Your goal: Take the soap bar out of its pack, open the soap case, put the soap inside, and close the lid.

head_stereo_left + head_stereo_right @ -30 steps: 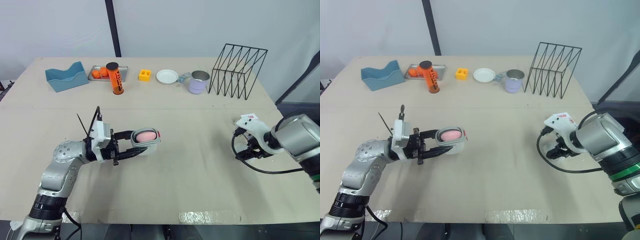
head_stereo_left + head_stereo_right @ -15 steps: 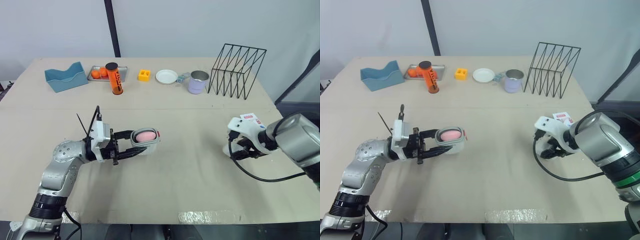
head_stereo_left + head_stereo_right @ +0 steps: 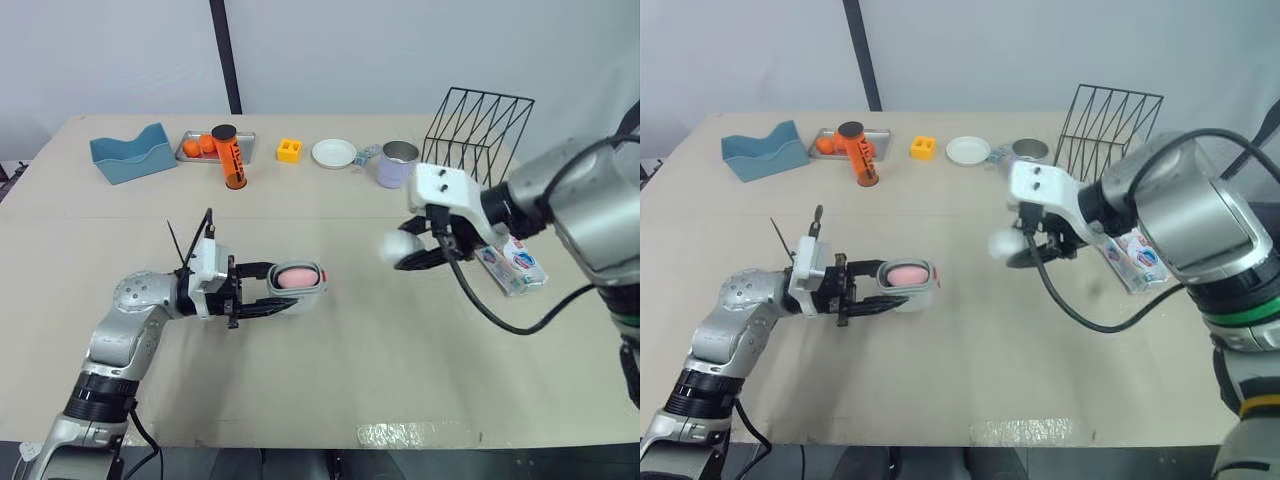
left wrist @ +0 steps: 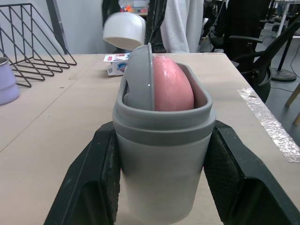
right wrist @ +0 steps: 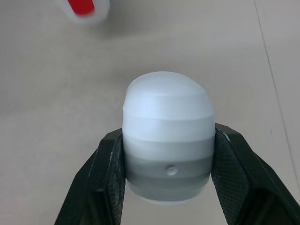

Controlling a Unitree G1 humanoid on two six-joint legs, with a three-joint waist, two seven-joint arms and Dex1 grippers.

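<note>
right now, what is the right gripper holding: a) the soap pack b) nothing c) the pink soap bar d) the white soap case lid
D: the right gripper is shut on the white soap case lid, while the pink soap bar sits in the grey case held by the left gripper.

Counting up: singles nearly everywhere.
One each is showing: soap point(image 3: 296, 277), case point(image 4: 161, 159), lid point(image 3: 398, 245), pack point(image 3: 515, 263), rack point(image 3: 478, 140), mug point(image 3: 397, 165), plate point(image 3: 334, 153), block point(image 3: 290, 150), tube point(image 3: 230, 158), tray point(image 3: 250, 148), bin point(image 3: 132, 158); two oranges point(image 3: 191, 148) are lying at eleven o'clock.
</note>
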